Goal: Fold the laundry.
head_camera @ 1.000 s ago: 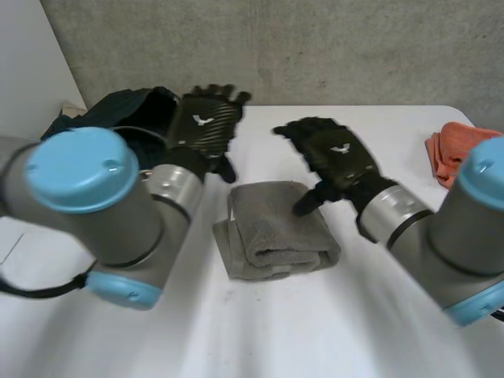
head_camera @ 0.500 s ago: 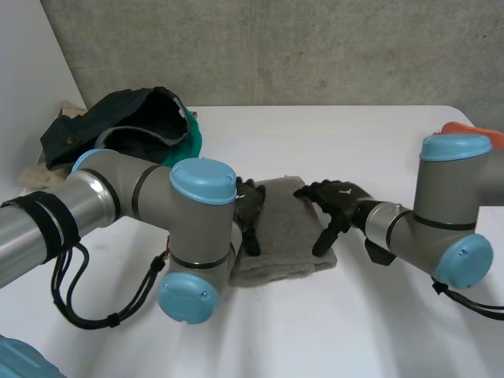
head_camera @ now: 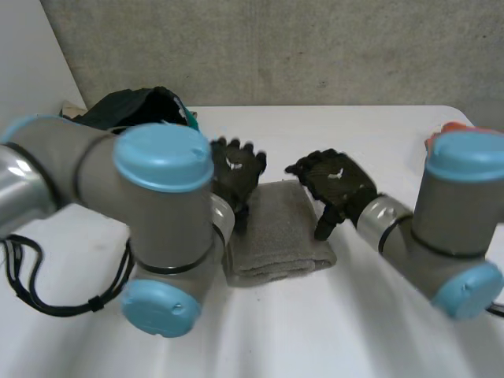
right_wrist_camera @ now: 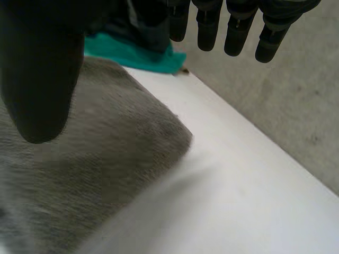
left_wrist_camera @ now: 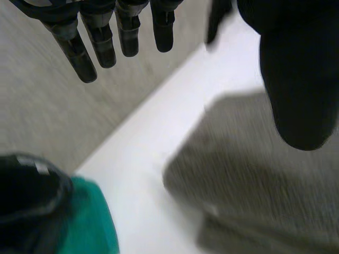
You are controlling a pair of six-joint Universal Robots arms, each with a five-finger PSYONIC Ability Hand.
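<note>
Since the frame half a second earlier, the left hand (head_camera: pixel 235 175) has risen from the near left edge of the towel to its far left corner, and the right hand (head_camera: pixel 335 185) has lifted a little above the right edge. The folded grey terry towel (head_camera: pixel 277 228) lies flat as a thick rectangle on the white table (head_camera: pixel 339 331), near the middle and between the two hands. The left hand is spread wide, fingers straight and pointing away from the camera, grasping nothing. In the left wrist view its fingers (left_wrist_camera: pixel 106 37) hang straight and apart from the thumb (left_wrist_camera: pixel 299 79), with the towel (left_wrist_camera: pixel 265 185) under the palm and bare table (left_wrist_camera: pixel 153 137) beyond the cloth. The right hand is likewise relaxed and empty, its thumb pointing down over the towel's right edge; whether it touches the cloth cannot be told. In the right wrist view the fingers (right_wrist_camera: pixel 233 26) are straight, the thumb (right_wrist_camera: pixel 39 69) stands clear of them, and the towel (right_wrist_camera: pixel 95 169) lies beneath. A crumpled dark green garment (head_camera: pixel 138 110) rests at the far left of the table with a teal cloth (head_camera: pixel 189 118) just beside it. An orange cloth (head_camera: pixel 441 134) lies at the far right, well apart from the towel.
</note>
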